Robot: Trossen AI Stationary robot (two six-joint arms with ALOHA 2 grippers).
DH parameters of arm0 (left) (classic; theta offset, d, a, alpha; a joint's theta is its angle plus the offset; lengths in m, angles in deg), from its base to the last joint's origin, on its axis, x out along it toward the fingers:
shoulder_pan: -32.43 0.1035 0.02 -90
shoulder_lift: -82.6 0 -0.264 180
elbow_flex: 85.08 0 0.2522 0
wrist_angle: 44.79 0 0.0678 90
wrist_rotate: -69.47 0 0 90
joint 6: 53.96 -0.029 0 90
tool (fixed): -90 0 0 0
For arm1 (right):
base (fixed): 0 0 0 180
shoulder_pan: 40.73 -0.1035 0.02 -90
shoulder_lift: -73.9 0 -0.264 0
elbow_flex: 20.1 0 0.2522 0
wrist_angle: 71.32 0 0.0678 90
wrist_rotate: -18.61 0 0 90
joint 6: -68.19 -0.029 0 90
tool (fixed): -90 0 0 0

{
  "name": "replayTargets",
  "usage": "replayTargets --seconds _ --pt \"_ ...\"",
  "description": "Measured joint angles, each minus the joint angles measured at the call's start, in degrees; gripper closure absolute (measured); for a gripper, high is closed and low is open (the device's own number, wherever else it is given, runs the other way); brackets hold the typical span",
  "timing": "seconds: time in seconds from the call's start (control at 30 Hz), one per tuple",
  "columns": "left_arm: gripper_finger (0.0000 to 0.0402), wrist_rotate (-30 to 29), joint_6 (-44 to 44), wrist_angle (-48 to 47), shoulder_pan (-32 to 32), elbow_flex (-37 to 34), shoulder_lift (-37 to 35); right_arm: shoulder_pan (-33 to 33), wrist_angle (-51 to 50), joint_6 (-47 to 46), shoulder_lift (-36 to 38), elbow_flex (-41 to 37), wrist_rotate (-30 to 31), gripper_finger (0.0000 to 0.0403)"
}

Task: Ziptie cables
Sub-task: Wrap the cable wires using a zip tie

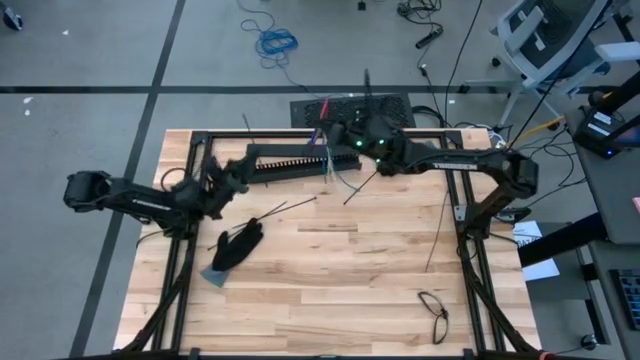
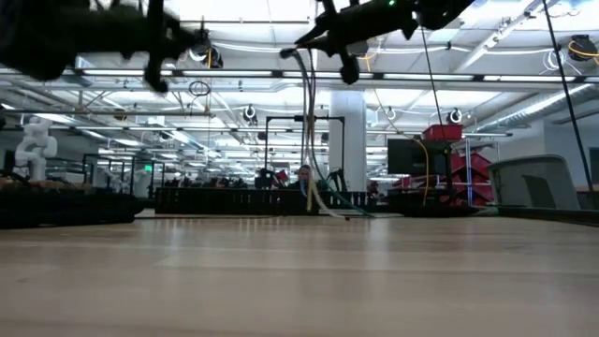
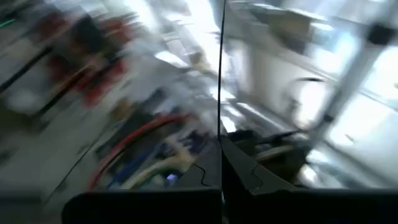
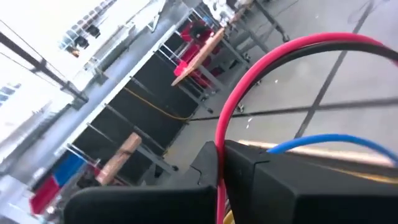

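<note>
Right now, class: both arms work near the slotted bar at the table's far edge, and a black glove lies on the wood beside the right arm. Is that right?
One detail is wrong. The high view shows the black glove lying beside the left arm, not the right arm. Both arms do work near the slotted bar.

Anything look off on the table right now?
A few stray things: thin black strips lie scattered at odd angles mid-table, a dark glove lies crumpled near the left arm, and a small black cable loop sits alone near the front right. The cables hang from the right gripper.
</note>
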Motion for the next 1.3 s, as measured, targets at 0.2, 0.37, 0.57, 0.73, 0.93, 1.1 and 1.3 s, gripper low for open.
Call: replayTargets --seconds 0.2,0.37,0.57,0.73,0.93,1.1,1.3 --pt "0.0401 -8.58 17.55 -11.76 0.44 -1.22 0.59 -1.54 -6.45 3.43 2.96 0.07 -2.17 0.0403" --pt "0.0401 -4.87 7.05 -5.28 3.39 3.13 3.97 -4.36 -5.51 3.82 0.53 0.07 0.09 0.0403" --pt "0.0401 11.22 -12.67 -15.38 5.14 8.54 6.57 -4.94 -4.64 0.36 -1.11 0.04 2.12 0.0403" --pt "0.0401 12.16 -31.71 -25.76 4.79 17.1 6.55 -4.53 -6.94 -1.9 -1.16 0.04 4.78 0.0403" --pt "0.0401 13.18 -39.62 -29.57 4.81 22.16 6.55 -3.85 -9.55 -6.48 -1.79 0.04 5.26 0.0403" --pt "0.0401 10.08 -61.68 -38.09 0.48 23.9 6.62 -3.53 -9.0 -7.37 -2.45 0.02 4.38 0.0403" --pt "0.0401 8.94 -91.6 -50.16 -4.68 27.1 8.26 -2.1 -9.13 -7.78 -2.45 0.02 -1.56 0.0403"
